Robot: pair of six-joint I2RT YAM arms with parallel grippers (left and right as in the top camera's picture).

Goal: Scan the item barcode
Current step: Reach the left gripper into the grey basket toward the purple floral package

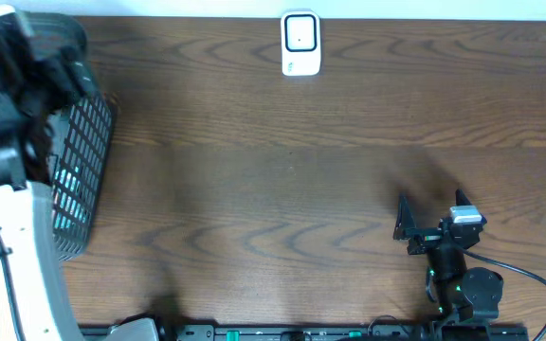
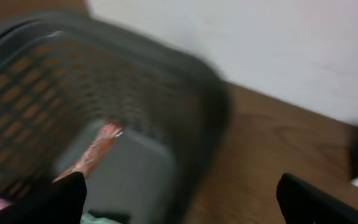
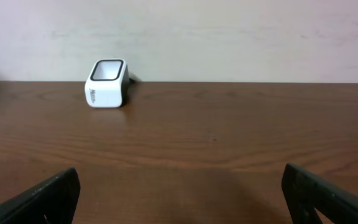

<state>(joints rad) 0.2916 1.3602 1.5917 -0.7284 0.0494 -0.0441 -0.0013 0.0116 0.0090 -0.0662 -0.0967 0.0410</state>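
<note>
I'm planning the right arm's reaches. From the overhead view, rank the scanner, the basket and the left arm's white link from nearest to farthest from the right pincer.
1. Scanner: far side, ahead and to the left of the right pincer.
2. Basket: far over on the left.
3. Left arm's white link: near-left corner, just past the basket.

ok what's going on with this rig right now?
Barcode scan task, and no item has been picked up yet. The left gripper is open and hovers over the dark mesh basket on the left side of the table. The basket's contents are too blurred to identify. The right gripper is open and empty, low over the table, facing the white scanner at the far edge.
</note>
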